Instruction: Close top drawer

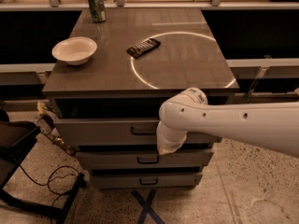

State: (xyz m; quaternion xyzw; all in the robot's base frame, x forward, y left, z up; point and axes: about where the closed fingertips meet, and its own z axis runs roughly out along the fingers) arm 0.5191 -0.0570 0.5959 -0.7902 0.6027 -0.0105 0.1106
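Observation:
The top drawer [100, 131] stands pulled out a little from the grey-brown cabinet, with a dark gap above its tall flat front. Its small dark handle [141, 132] shows just left of my arm. My white arm [233, 122] reaches in from the right and bends down in front of the drawer. My gripper [168, 146] is at the arm's lower end, against the lower edge of the drawer front, right of the handle. It faces away and is mostly hidden by the wrist.
The middle drawer [117, 160] and bottom drawer [117, 180] sit below. On the cabinet top [187, 55] are a white bowl [74, 50], a green can [96, 5] and a black remote [143, 47]. A dark chair frame and cable [28, 181] lie at the lower left.

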